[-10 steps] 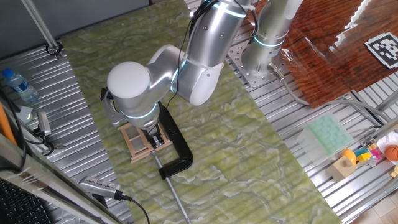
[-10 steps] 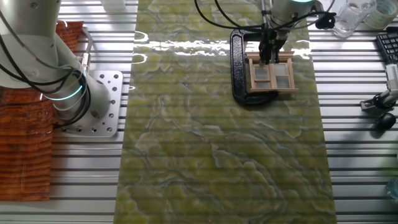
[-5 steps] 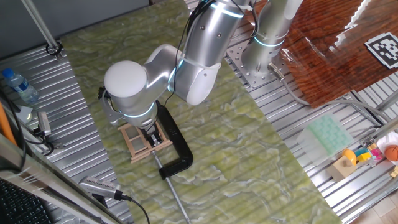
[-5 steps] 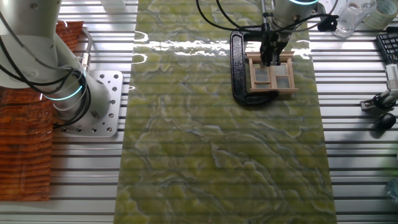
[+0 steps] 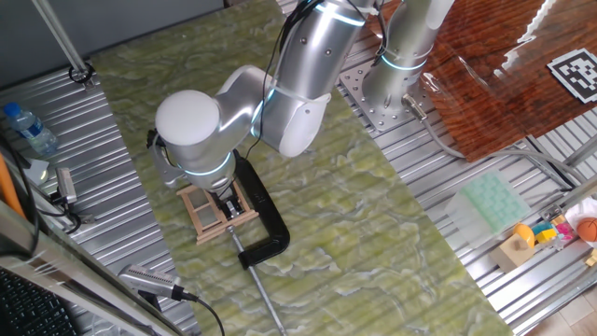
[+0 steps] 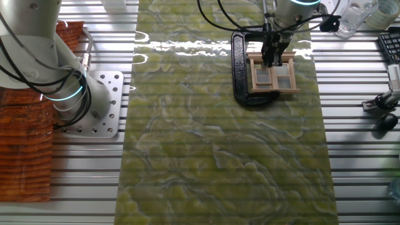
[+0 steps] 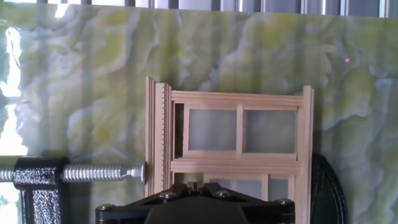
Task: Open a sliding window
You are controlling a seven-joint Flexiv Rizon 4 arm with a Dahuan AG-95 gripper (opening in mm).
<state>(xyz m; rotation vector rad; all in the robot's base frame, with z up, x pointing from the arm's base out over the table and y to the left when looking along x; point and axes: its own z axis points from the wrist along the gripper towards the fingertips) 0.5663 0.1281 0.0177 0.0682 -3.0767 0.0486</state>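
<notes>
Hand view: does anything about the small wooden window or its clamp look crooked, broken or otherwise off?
Nothing stands out. The small light-tan wooden sliding window sits square in its frame on the green marbled mat, crossbars intact. The black metal C-clamp grips it, its screw pressing the frame's side. The end effector is at the frame's top edge.

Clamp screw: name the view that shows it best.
Hand view: the clamp screw runs sideways, its tip against the window frame's left edge. One fixed view shows only its rod; in the other it isn't discernible.
</notes>
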